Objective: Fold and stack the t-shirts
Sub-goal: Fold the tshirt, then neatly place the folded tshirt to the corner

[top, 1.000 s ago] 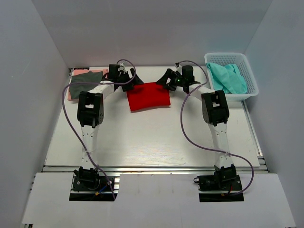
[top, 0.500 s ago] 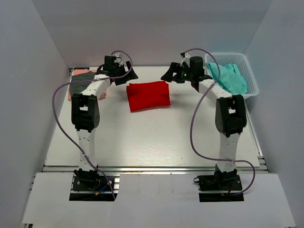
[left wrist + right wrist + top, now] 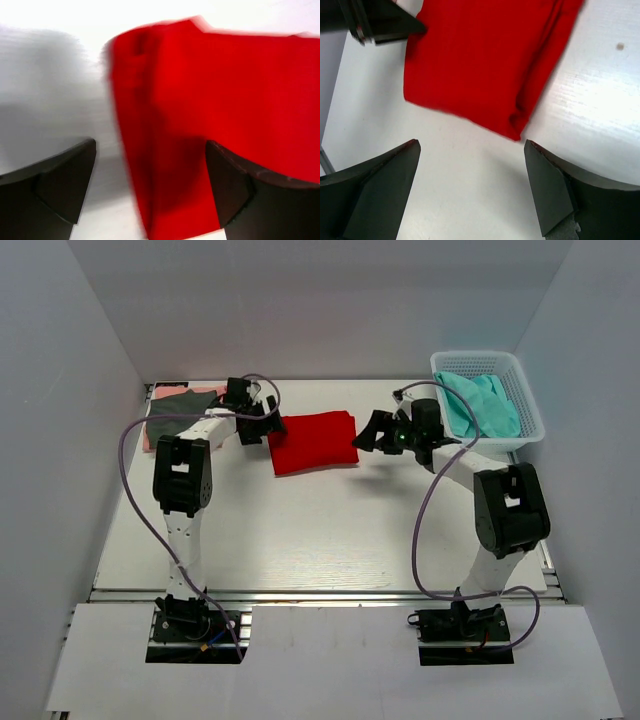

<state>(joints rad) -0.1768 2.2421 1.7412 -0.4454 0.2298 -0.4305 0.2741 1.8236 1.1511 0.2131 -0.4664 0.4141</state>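
Lying folded, soft red t-shirt (image 3: 313,443) forms a rectangle.

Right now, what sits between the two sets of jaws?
The folded red t-shirt lies flat on the table between them, clearest in the top view.

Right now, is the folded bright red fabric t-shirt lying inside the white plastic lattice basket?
No, the bright red t-shirt lies on the white table, and the basket holds only teal cloth.
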